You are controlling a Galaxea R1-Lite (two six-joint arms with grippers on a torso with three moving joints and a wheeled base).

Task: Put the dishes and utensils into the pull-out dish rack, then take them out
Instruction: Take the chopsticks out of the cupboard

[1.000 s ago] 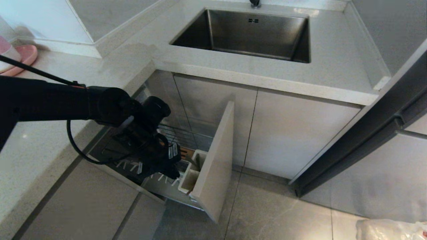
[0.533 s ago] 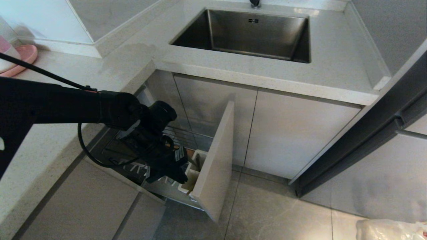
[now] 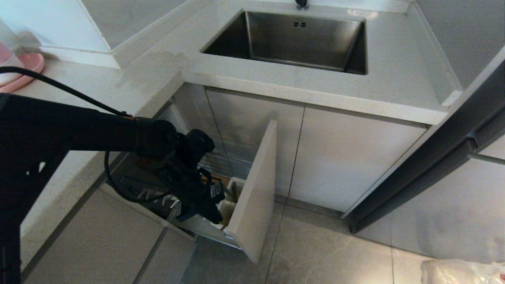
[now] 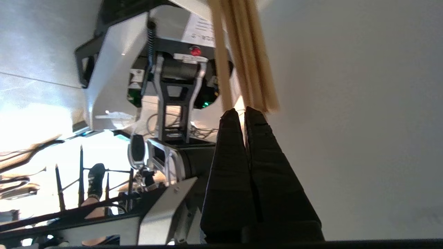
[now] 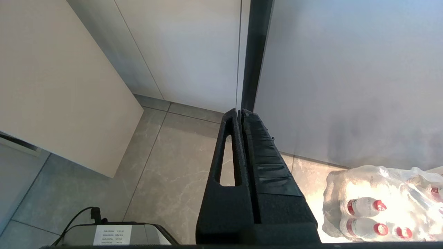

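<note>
The pull-out dish rack stands open below the counter's corner, its beige front panel swung out over the floor. My left gripper reaches down into the rack, right beside the white utensil cup. In the left wrist view the left gripper is shut, with the light-brown chopsticks running out from between its fingertips. The dishes in view are on the counter. My right gripper hangs parked and shut above the floor tiles.
A steel sink is set in the counter behind the rack. A pink plate with a pink-and-white bowl sits at the counter's far left. A wrapped pack of water bottles lies on the floor at the right.
My left arm has moved right and lower, bringing the shut gripper from over the white prongs to the utensil cup. The right arm has kept still.
</note>
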